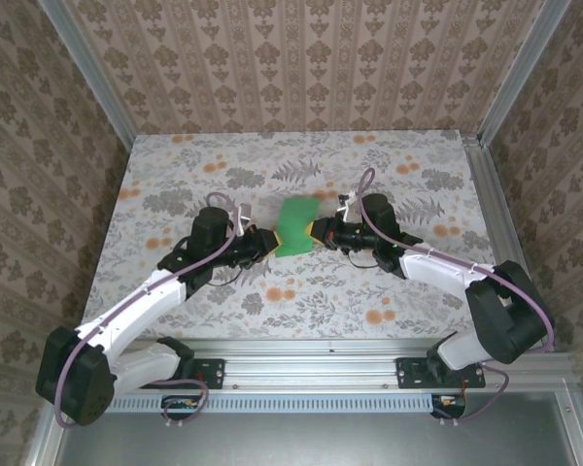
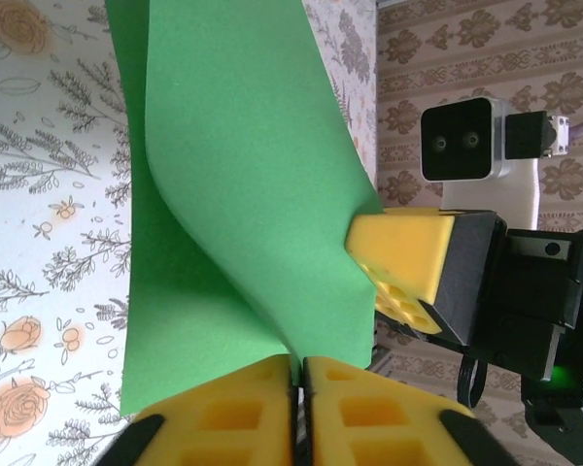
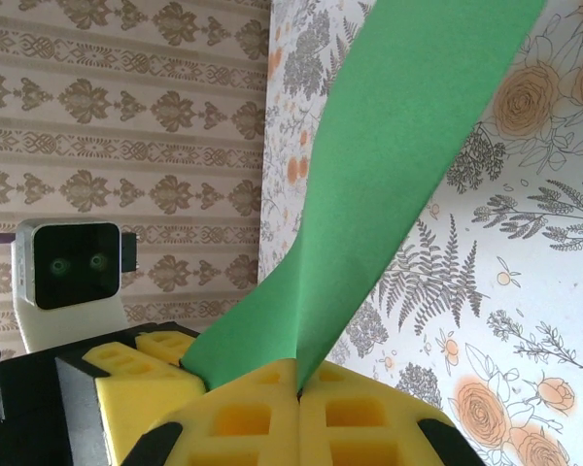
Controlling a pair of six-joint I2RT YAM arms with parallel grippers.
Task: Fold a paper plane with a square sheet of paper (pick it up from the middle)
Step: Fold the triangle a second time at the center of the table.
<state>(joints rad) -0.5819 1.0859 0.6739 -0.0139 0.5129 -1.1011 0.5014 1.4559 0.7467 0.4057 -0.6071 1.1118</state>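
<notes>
The square sheet of paper (image 1: pixel 294 228), bright green, is held off the floral table between both arms at mid-table. It is bent into a loose fold. My left gripper (image 1: pixel 265 243) is shut on its left edge. In the left wrist view the yellow pads (image 2: pixel 223 417) pinch the sheet of paper (image 2: pixel 233 175) at the left gripper (image 2: pixel 299 361). My right gripper (image 1: pixel 318 231) is shut on the opposite edge. In the right wrist view the sheet of paper (image 3: pixel 389 165) rises out of the right gripper (image 3: pixel 299 374). A paper plane is out of view.
The table (image 1: pixel 175 175) has a grey-and-orange floral print. Aluminium frame posts (image 1: pixel 491 209) and patterned walls close it in on three sides. The two grippers face each other a few centimetres apart, and each wrist camera sees the other gripper's yellow finger (image 2: pixel 408 252).
</notes>
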